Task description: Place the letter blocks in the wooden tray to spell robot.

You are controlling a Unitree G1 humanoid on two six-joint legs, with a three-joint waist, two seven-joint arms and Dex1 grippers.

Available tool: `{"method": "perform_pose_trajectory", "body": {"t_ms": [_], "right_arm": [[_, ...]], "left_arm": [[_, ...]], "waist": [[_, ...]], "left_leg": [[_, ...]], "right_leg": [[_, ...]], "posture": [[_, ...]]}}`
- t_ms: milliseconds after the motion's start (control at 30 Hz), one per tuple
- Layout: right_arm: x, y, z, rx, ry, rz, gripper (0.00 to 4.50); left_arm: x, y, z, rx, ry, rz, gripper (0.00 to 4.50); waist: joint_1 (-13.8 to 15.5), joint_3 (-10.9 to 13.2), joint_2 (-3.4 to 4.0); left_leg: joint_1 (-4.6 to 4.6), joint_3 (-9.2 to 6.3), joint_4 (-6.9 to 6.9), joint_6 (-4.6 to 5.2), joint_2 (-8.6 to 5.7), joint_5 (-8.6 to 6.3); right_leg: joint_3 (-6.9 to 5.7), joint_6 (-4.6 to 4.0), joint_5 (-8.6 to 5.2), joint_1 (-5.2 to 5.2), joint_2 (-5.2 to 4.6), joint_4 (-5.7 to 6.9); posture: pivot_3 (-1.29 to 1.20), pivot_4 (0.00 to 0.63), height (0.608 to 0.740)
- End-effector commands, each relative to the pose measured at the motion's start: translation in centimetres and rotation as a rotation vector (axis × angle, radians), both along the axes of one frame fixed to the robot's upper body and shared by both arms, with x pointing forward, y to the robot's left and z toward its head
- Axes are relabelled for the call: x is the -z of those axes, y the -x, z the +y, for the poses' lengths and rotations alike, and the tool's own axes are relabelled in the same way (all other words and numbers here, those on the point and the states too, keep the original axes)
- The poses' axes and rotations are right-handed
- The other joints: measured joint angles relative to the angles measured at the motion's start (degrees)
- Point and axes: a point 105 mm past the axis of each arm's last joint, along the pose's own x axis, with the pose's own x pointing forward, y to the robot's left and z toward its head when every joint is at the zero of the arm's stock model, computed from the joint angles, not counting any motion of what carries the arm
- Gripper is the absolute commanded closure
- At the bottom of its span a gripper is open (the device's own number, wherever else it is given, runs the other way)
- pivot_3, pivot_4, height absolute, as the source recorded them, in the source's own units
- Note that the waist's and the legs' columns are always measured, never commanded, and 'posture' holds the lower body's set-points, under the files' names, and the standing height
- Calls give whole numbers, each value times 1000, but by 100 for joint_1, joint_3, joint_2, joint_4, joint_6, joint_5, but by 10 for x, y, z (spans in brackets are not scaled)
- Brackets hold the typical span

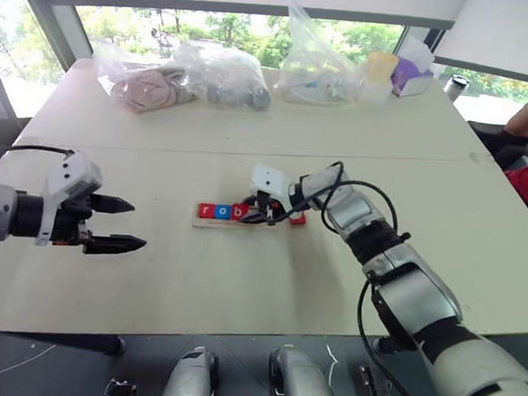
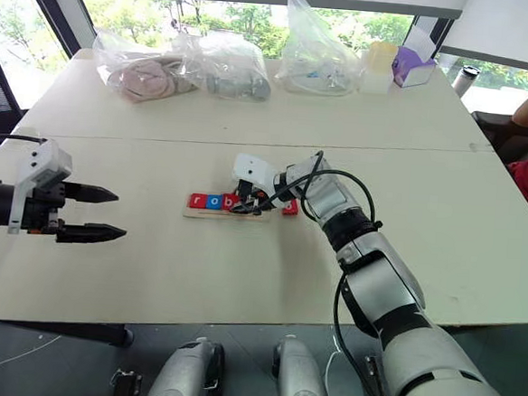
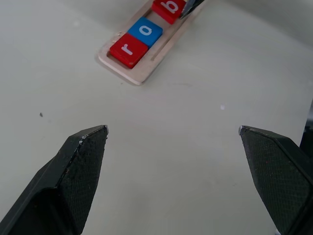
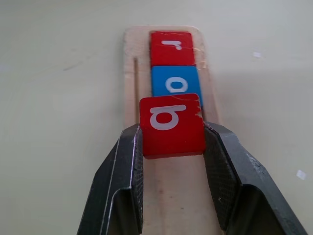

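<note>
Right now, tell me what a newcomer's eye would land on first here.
The right fingers clamp a red b tile just above the tray, next to the red r and blue o already seated in it. Another red tile peeks out behind that arm near the tray's far end. The left gripper hangs open over bare table off to the left.

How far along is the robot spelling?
Done: red r and blue o sit side by side at one end of the wooden tray. In hand: the right gripper is shut on the red b, held over the tray next to the o. Left: seat the b, then the second o and t; a red tile lies by the tray. The left gripper is open, empty.
</note>
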Motion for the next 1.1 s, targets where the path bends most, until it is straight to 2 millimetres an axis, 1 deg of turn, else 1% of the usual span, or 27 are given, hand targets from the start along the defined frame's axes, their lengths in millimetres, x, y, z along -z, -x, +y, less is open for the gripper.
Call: {"method": "perform_pose_trajectory", "body": {"t_ms": [33, 267, 333, 400, 467, 500, 567, 633, 733, 800, 833, 933, 1000, 1067, 1100], "right_arm": [[-14, -4, 5, -24, -24, -32, 3357], [-9, -5, 6, -29, -17, -9, 3357], [-9, -7, 7, -13, -26, -8, 2305], [-9, -7, 7, -13, -30, -2, 1434], [-10, -9, 7, 0, -37, -9, 299], [-11, -10, 7, 9, -46, -12, 46], [-17, -13, 6, 27, -72, -21, 46], [-31, -17, 4, 45, -117, -45, 46], [-44, -19, -3, 64, -165, -63, 46], [-50, -19, -21, 96, -176, -115, 46], [-51, -18, -27, 106, -174, -133, 46], [-46, -16, -49, 179, -155, -211, 46], [-50, -16, -63, 264, -194, -239, 46], [-59, -17, -80, 387, -263, -241, 46], [-67, -14, -95, 487, -341, -221, 46]], "left_arm": [[-10, 1, -1, -11, 13, -47, 0], [-8, 1, 0, -26, 13, -51, 0], [-9, 0, -1, -28, 14, -56, 0], [-9, -1, -2, -27, 15, -57, 0], [-9, -1, -2, -28, 17, -58, 0], [-9, -1, -2, -30, 17, -60, 0], [-9, -2, -2, -32, 18, -63, 0], [-9, -4, -2, -33, 19, -67, 0], [-9, -4, -3, -34, 21, -70, 0], [-14, -3, -6, -29, 59, -72, 0], [-16, -3, -7, -27, 72, -72, 0], [-25, -4, -13, -16, 127, -85, 0], [-35, -7, -19, -12, 177, -113, 0], [-47, -12, -25, -16, 232, -155, 0], [-52, -13, -33, -1, 277, -161, 0]], "waist": [[-1, 0, 0], [0, 0, 0], [0, 0, 0], [0, 0, 0], [0, 0, 1], [0, 0, 1], [0, 0, 1], [0, 0, 1], [1, 0, 1], [17, 0, 1], [31, 0, 0], [49, -2, -3], [35, -1, -2], [25, -1, -2], [10, -1, -1]], "left_leg": [[0, -1, -2, -1, 0, 0], [2, -3, -12, -8, 2, 4], [2, -3, -12, -12, 1, 6], [2, -3, -12, -14, 1, 8], [3, -3, -13, -15, 1, 8], [3, -3, -13, -15, 1, 8], [2, -3, -14, -16, 1, 9], [2, -3, -14, -17, 1, 9], [2, -4, -14, -18, 0, 10], [2, -4, -15, -19, 0, 10], [2, -6, -15, -19, -1, 10], [0, -10, -16, -19, -7, 10], [0, -7, -14, -19, -8, 10], [0, -8, -13, -19, -10, 10], [0, -8, -10, -21, -10, 11]], "right_leg": [[0, 0, 0, -1, 0, 0], [0, -1, 1, -2, -2, 0], [0, -1, 1, -2, -4, 0], [0, -2, 1, -2, -5, 0], [0, -2, 1, -2, -5, 0], [-1, -2, 1, -2, -5, 0], [-1, -2, 1, -2, -6, 0], [-1, -2, 1, -2, -7, 0], [-1, -2, 2, -2, -8, 0], [-1, -2, 2, -2, -9, -1], [-2, -2, 2, -1, -11, 0], [-8, -1, 2, 2, -20, -2], [-8, -1, 2, 3, -21, -3], [-7, -1, 2, 2, -21, -1], [-7, 0, 2, 2, -19, 3]], "posture": [[0, 150, 740], [0, 150, 740], [0, 150, 740], [0, 150, 740], [0, 150, 740], [0, 150, 740], [0, 150, 740], [0, 150, 740], [0, 150, 740], [0, 150, 740], [0, 150, 740], [0, 150, 740], [0, 150, 740], [0, 150, 740], [0, 150, 740]]}}
